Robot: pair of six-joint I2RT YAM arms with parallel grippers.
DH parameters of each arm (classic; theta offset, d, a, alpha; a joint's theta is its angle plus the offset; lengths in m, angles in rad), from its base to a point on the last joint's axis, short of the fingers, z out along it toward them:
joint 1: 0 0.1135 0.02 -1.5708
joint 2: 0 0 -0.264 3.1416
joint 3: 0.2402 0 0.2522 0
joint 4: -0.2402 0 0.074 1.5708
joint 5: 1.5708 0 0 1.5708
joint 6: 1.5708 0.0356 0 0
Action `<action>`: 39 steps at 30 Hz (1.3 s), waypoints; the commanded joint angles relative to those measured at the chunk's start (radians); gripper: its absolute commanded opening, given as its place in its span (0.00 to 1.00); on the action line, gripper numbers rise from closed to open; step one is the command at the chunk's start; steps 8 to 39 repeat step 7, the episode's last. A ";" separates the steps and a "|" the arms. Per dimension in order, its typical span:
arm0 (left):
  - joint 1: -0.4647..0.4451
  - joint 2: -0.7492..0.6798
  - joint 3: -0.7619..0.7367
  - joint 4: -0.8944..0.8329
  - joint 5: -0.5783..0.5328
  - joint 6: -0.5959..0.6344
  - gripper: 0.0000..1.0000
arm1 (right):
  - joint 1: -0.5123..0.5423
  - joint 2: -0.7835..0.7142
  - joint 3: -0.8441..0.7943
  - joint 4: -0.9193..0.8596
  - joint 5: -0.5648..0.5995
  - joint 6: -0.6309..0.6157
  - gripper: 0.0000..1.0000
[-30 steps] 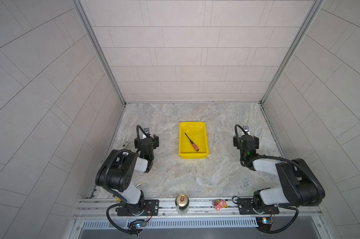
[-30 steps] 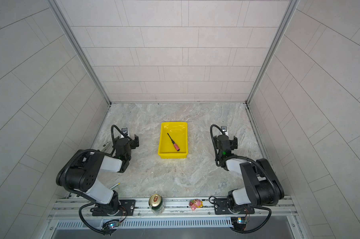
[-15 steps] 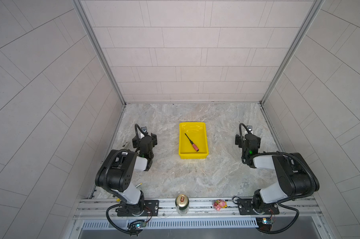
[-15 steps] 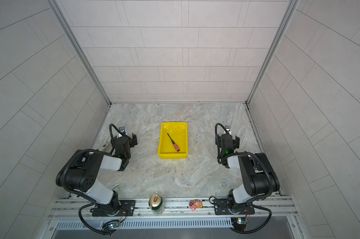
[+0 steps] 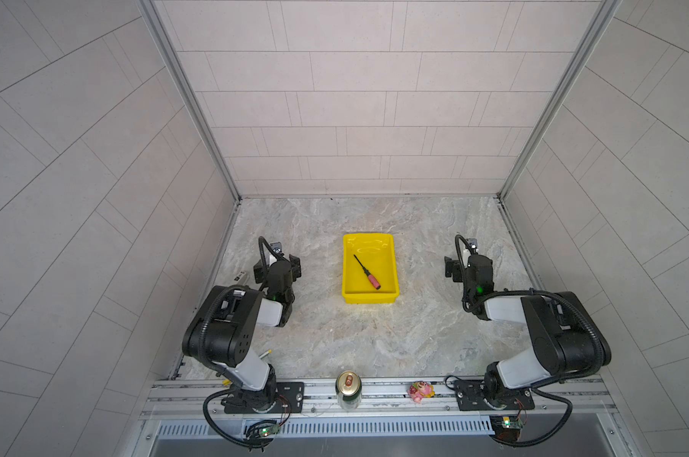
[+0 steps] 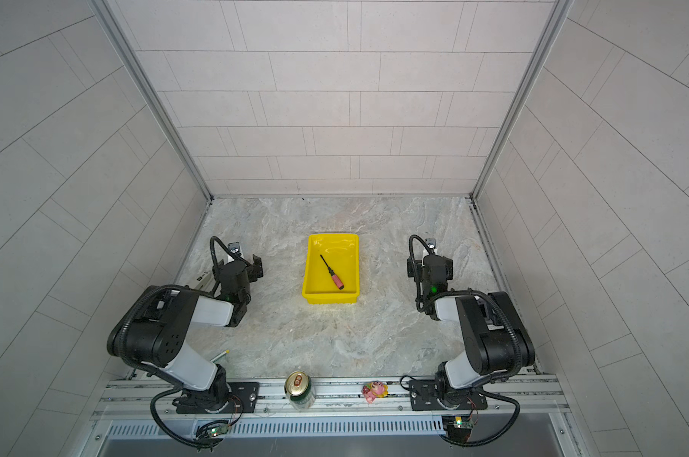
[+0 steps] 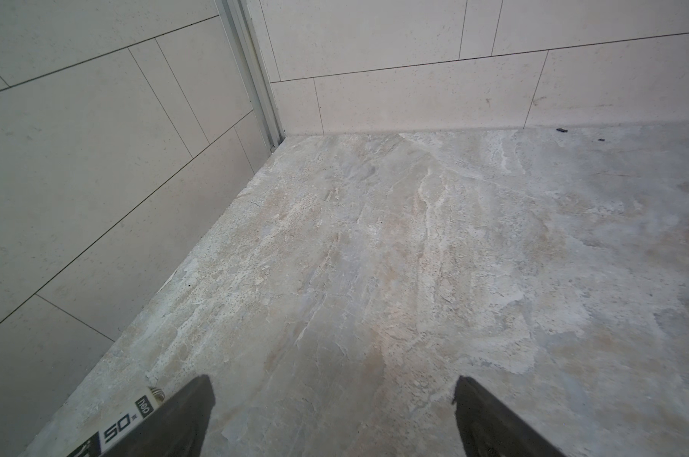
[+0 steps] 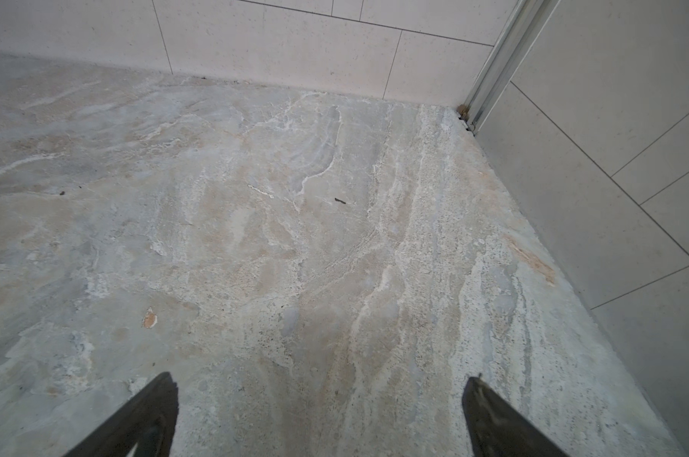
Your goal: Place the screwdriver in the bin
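Observation:
The screwdriver, red-pink handle and thin black shaft, lies slantwise on the floor of the yellow bin in both top views. My left gripper rests low on the table, well left of the bin. In the left wrist view it is open over bare stone. My right gripper sits well right of the bin. In the right wrist view it is open with nothing between its fingers. Neither wrist view shows the bin.
A drink can and a small pink toy stand on the front rail. A thin stick with a yellow tip lies by the left arm's base. A white labelled object lies by the left wall. Tiled walls enclose three sides.
The right arm has folded back a little toward its base, and its gripper has shifted slightly. The left gripper has moved only slightly. Screwdriver and bin have not moved.

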State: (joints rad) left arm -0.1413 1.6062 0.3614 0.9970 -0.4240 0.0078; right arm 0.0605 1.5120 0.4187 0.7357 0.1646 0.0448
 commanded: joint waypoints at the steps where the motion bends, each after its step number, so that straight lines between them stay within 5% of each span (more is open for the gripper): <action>1: 0.007 -0.002 0.013 0.007 -0.012 -0.007 1.00 | -0.003 0.002 0.013 -0.011 -0.006 -0.014 1.00; 39: 0.007 -0.002 0.013 0.006 -0.012 -0.008 1.00 | -0.004 0.004 0.017 -0.015 -0.009 -0.014 1.00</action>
